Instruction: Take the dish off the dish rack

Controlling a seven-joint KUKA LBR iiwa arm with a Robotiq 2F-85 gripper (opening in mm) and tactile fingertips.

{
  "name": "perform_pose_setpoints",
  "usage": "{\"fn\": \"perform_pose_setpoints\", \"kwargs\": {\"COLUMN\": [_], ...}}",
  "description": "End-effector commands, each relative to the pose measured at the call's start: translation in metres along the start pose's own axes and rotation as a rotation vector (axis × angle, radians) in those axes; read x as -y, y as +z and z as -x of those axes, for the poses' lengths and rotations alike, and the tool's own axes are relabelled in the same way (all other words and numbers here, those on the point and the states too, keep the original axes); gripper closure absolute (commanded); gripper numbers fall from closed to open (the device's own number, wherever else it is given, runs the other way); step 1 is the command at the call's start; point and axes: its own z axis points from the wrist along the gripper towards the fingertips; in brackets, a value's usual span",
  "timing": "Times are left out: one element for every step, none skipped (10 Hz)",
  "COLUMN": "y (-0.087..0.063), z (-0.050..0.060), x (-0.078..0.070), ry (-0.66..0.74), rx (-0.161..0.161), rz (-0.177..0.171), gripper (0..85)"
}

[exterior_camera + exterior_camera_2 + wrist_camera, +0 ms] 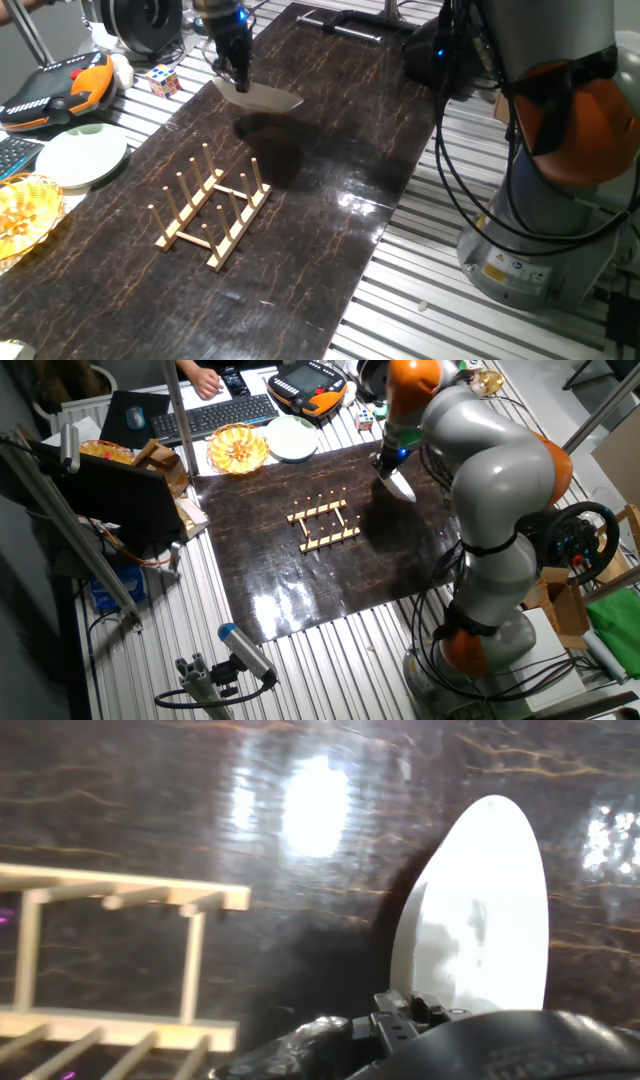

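Right up close in the hand view, the black claw (415, 1015) pinches the rim of the white dish (480, 910). Its two fingers are squeezed onto the dish edge. The dish stands on its edge in that view, next to the end of the wooden dish rack (120, 970), but not touching it.

From the side, the claw (240, 78) holds the dish (262, 97) up in the air above the far part of the dark table top (330, 220). A dark shadow lies on the table under it. The dish rack (212, 208) sits flat on the table, well apart from the dish, and its pegs hold nothing.

The table top is dark brown with thin gold lines, and it is shiny. It lies on a ribbed metal bench (480, 320). Off to the side are a pale green plate (82, 156), a yellow wicker basket (22, 215), a colour cube (165, 80) and an orange and black hand controller (60, 88). In the other fixed view a keyboard (215, 415) lies behind the basket, with a person's hand (208, 380) near it.
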Motion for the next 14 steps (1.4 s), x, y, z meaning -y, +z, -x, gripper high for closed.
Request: {"fn": "perform_pose_setpoints", "kwargs": {"y": [0.005, 0.009, 0.014, 0.018, 0.025, 0.031, 0.036, 0.041, 0.044, 0.046, 0.048, 0.05, 0.052, 0.054], "z": [0.001, 0.002, 0.003, 0.004, 0.006, 0.008, 0.009, 0.01, 0.011, 0.011, 0.01, 0.009, 0.009, 0.009], "x": [0.0, 0.0, 0.0, -0.001, -0.001, -0.003, -0.004, -0.004, -0.005, -0.005, -0.004, -0.004, -0.004, -0.005], "ry": [-0.004, -0.003, -0.002, -0.004, -0.005, -0.007, -0.007, -0.007, -0.009, -0.012, -0.014, -0.015, -0.015, -0.005], "rx": [-0.008, -0.014, -0.019, -0.021, -0.02, -0.018, -0.018, -0.017, -0.017, -0.02, -0.024, -0.026, -0.027, -0.039], "rz": [-0.449, -0.475, -0.472, -0.472, -0.471, -0.468, -0.466, -0.468, -0.468, -0.455, -0.42, -0.406, -0.392, -0.313], "gripper": [84.3, 84.3, 84.3, 84.3, 84.3, 84.3, 84.3, 84.3, 84.3, 84.3, 84.3, 84.3, 84.3, 84.3]}}
